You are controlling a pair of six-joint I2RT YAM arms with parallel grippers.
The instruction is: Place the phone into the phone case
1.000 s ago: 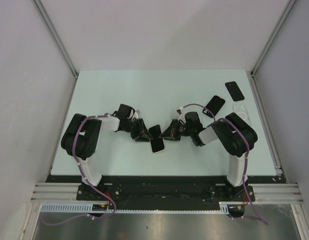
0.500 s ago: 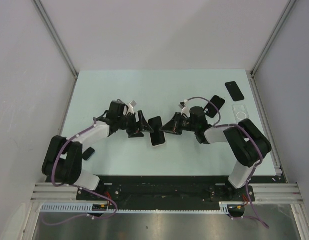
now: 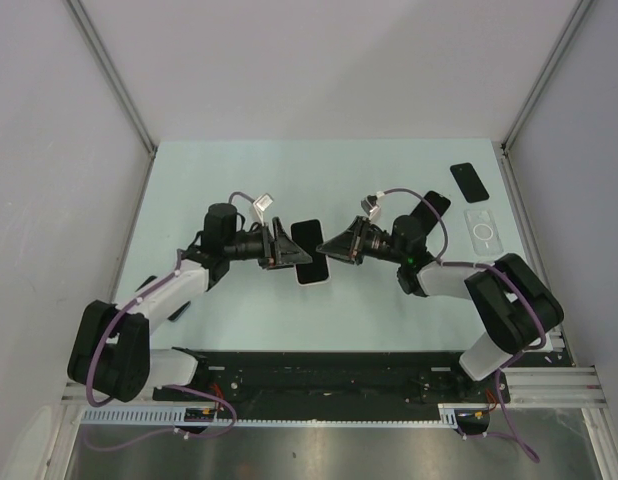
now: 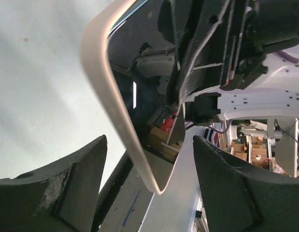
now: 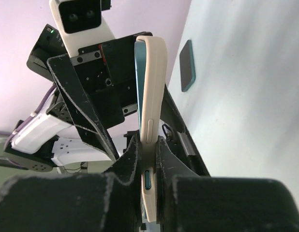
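Right jaws, matte black, on rounded cream case of phone

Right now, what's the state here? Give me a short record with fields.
held: phone in cream case, off the table
right gripper: shut on the phone's edge
left gripper: open, fingers either side of the phone, not touching
far right of table: clear case, black phone
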